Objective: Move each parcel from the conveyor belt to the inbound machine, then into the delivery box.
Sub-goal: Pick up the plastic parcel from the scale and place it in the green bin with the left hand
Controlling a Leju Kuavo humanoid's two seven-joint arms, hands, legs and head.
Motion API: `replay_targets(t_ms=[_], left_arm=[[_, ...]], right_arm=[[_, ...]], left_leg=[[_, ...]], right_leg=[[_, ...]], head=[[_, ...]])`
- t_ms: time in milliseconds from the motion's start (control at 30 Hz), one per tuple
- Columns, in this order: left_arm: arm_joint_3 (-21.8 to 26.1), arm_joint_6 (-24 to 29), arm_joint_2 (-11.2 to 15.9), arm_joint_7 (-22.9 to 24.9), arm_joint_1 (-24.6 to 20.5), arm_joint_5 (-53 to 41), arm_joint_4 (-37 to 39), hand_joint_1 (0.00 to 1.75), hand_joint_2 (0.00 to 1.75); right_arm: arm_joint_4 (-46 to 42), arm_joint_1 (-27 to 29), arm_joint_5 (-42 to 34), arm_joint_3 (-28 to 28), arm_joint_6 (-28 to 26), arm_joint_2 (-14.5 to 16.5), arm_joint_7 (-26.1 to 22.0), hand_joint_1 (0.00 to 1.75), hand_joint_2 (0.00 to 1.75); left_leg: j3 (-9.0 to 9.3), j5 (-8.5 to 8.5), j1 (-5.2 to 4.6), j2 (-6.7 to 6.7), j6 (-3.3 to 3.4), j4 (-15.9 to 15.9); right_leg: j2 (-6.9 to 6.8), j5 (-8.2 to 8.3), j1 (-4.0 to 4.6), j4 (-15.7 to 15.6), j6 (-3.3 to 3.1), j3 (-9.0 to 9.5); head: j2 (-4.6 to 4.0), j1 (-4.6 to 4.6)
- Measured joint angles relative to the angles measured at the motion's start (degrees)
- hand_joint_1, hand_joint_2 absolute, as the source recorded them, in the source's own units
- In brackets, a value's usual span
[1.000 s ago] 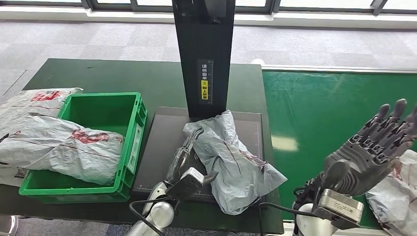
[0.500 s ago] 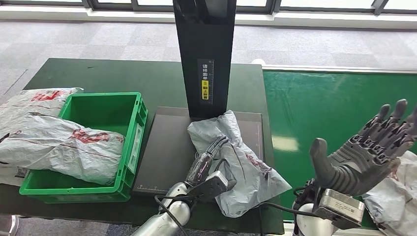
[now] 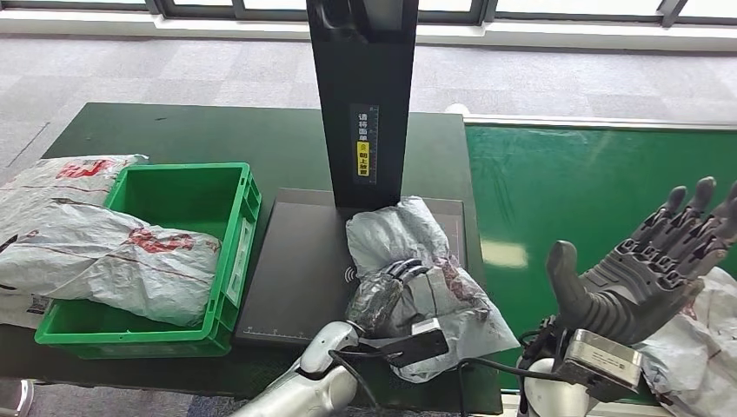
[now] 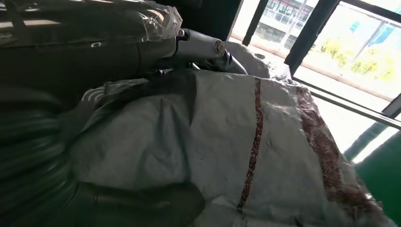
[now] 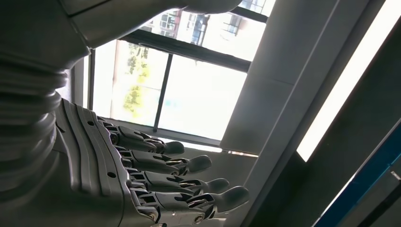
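Note:
A crumpled grey parcel (image 3: 434, 287) with red print lies on the black platform (image 3: 295, 252) of the inbound machine, in front of its black column (image 3: 361, 95). My left hand (image 3: 395, 291) lies on the parcel's near side with its fingers curled into the wrapping. In the left wrist view the parcel (image 4: 265, 142) sits between the fingers (image 4: 201, 47) and the thumb. My right hand (image 3: 652, 269) is raised over the near edge of the green conveyor belt (image 3: 574, 191), its fingers (image 5: 189, 165) spread and holding nothing. A second parcel (image 3: 695, 347) lies on the belt beneath it.
The green delivery box (image 3: 235, 187) stands left of the platform, with a grey parcel (image 3: 113, 261) in it. Another parcel (image 3: 52, 187) hangs over its far left side. The dark table reaches behind the box and the column.
My left hand has moved right from beside the parcel onto it and closed its fingers on the wrapping. The parcel has bunched up and shifted slightly right. The right thumb has swung outward.

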Motion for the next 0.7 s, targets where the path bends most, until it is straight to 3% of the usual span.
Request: replay_targets(t_ms=[333,700], left_arm=[[-4.32,3.09,-0.61,9.12,-1.90,-8.95,3.44,1.75,1.75],[-4.32,4.34,-0.75,10.41,-2.09,-11.26,4.47,1.75,1.75]], right_arm=[[0.02,0.06,-0.13,-0.45,0.01,0.00,0.00,0.00,1.75],[0.02,0.11,0.02,-0.82,0.00,0.00,0.00,0.00,1.75]], left_leg=[[-0.01,0.00,0.00,0.00,0.00,0.00],[-0.12,0.00,0.01,0.00,0.00,-0.01]], right_leg=[[-0.01,0.00,0.00,0.00,0.00,0.07],[-0.01,0.00,0.00,0.00,0.00,0.10]], head=[[0.00,-0.01],[0.00,-0.01]])
